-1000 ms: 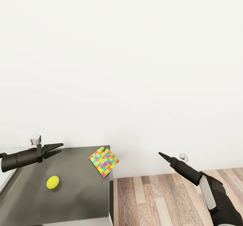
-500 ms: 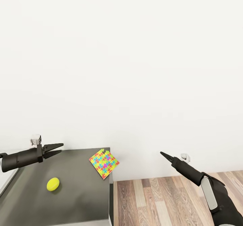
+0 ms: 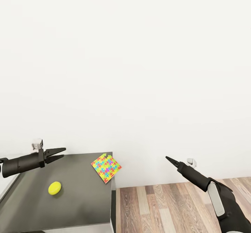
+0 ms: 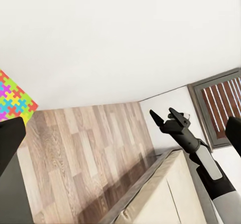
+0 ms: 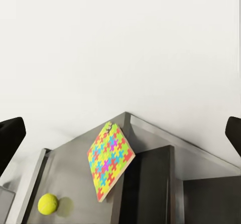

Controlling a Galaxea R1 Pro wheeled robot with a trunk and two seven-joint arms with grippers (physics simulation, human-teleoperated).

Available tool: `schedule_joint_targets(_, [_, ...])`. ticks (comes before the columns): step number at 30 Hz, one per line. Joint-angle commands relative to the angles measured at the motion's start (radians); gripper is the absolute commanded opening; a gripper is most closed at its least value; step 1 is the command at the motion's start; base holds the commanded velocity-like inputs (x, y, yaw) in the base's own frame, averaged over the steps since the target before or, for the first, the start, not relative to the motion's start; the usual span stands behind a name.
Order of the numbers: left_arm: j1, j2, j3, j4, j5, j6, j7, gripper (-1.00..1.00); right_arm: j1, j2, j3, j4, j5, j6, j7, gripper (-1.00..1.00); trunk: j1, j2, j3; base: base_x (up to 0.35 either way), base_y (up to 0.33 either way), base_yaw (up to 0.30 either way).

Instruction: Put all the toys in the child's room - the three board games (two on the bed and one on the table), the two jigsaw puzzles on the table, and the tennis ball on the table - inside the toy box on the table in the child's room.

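Nearby, tennis ball (image 3: pixel 54 188) beside jigsaw puzzle (image 3: pixel 106 167)

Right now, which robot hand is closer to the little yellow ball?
The left. The left gripper hovers above the tennis ball, over the dark table. The right gripper hangs over the wood floor, past the table's edge.

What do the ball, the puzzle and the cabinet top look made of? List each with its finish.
Tennis ball: looks soft and matte, plain yellow-green, no shine; felt is a guess.
Jigsaw puzzle: a thin stiff board, likely card, with a bright printed interlocking pattern and an orange edge.
Cabinet top: dark grey, smooth with a faint sheen; probably laminate or painted panel, hard to say which.
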Motion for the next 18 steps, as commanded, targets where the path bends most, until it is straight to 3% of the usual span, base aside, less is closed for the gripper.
schedule_joint_targets(1, [-0.001,0.0,0.0,0.0,-0.004,0.005,-0.005,1.0,-0.001,0.0,-0.001,0.0,-0.004,0.007,0.001,1.0,0.001,-0.002,0.0,-0.018,-0.048,0.0])
schedule_joint_targets(18, [-0.001,0.0,-0.016,0.0,-0.005,0.005,-0.004,1.0,-0.001,0.0,-0.005,0.0,-0.003,0.007,0.042,1.0,0.001,-0.002,0.028,-0.004,-0.011,0.0])
